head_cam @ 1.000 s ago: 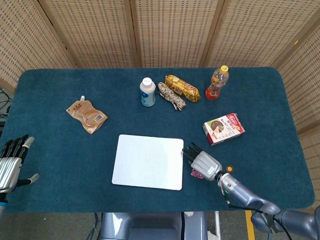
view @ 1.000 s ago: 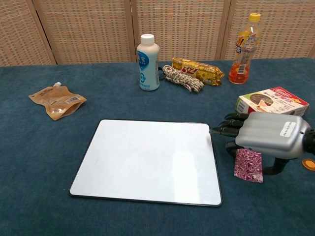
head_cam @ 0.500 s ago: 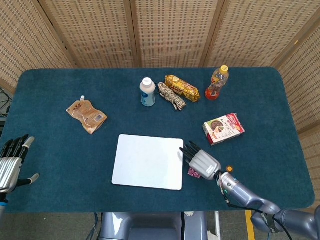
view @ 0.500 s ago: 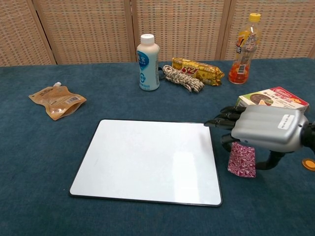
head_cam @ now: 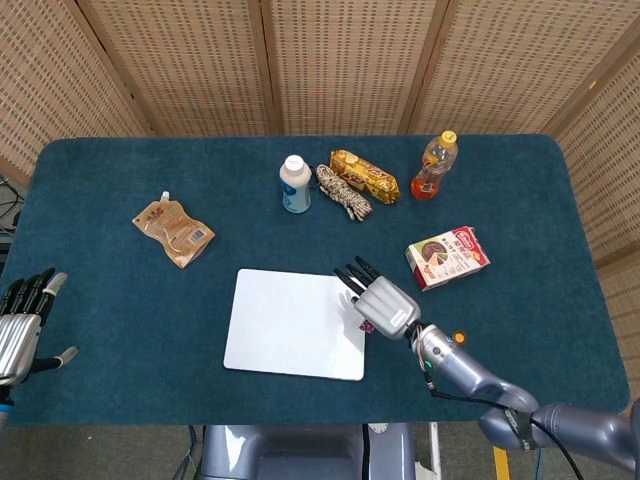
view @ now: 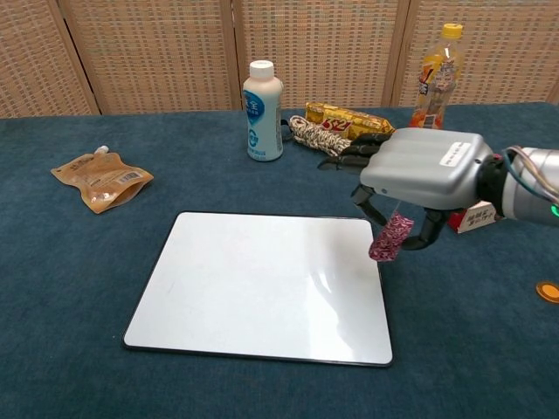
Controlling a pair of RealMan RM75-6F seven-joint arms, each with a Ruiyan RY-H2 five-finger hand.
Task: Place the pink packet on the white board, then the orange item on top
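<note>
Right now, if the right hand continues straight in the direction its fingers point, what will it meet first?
Probably the rope, with the white bottle just beside that line. The right hand points up-left across the table; depth is uncertain.

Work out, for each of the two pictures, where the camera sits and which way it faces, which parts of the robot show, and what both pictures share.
Head view: high above the table's near edge, looking steeply down on the whole table; shows the left hand at the left edge and the right hand with its arm.
Chest view: low at the near edge, looking across the table toward the wicker screens; shows only the right hand.
Shared: right hand holding the pink packet over the board's right edge, the pouch, white bottle.
</note>
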